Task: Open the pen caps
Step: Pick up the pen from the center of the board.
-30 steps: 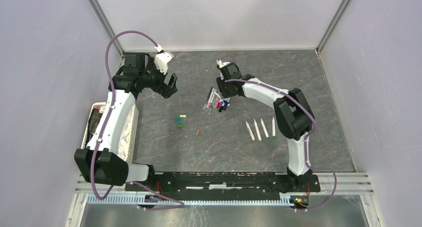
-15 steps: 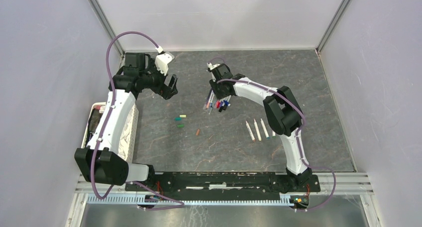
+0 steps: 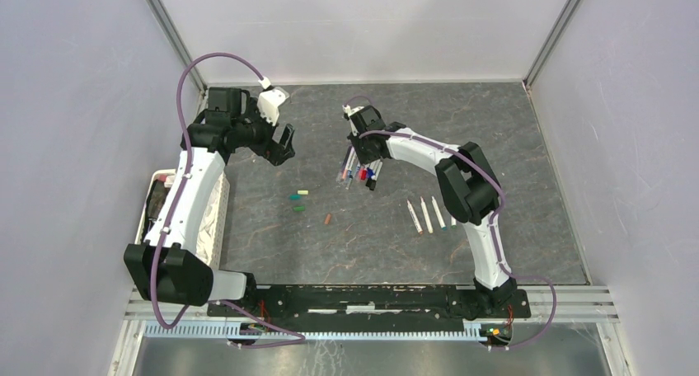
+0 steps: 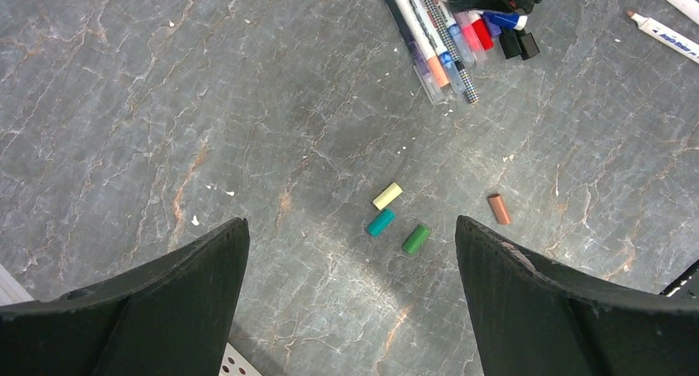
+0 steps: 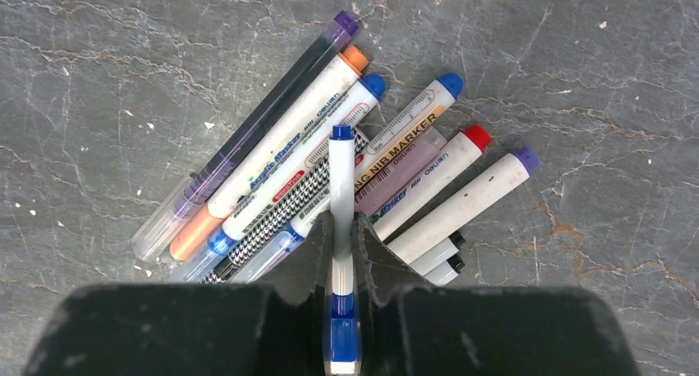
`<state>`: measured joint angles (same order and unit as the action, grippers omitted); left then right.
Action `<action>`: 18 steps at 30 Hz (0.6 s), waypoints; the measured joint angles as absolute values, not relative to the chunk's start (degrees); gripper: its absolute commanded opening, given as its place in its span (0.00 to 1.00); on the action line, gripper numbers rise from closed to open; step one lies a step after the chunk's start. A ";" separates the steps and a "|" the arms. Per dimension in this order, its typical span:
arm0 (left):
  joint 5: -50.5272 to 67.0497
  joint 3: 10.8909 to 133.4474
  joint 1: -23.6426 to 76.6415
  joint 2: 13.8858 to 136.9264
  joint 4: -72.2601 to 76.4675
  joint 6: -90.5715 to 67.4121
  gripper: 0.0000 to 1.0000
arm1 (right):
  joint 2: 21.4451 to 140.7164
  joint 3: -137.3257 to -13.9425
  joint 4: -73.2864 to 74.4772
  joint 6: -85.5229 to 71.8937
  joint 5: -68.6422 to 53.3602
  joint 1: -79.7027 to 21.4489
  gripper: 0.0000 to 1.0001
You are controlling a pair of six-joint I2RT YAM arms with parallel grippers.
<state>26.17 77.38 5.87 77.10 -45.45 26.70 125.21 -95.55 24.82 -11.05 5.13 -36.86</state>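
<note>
Right gripper clamped on white pen, fingers pinching the barrel near its blue band. Blue cap points back toward the claw. Pen lies atop the pile of capped pens, touching its neighbours. Left gripper wide apart, holding nothing, hovering over loose caps on table. To do it well: lift straight up so neighbours don't drag, hold the barrel firm, present the cap end to the left gripper, which pinches the cap only and pulls along the pen's axis. Likely risk: thin barrel twists in the grip. Uncapped pens lie well apart.
</note>
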 measured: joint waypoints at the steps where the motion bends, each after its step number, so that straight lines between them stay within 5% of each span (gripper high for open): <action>1: 26.20 77.38 5.87 77.12 -45.52 26.70 0.98 | 125.10 -95.55 24.80 -11.07 5.10 -36.86 0.04; 18: 37.89 75.46 5.87 76.88 -45.08 20.08 1.00 | 101.95 -82.72 14.28 -20.56 3.16 -37.98 0.00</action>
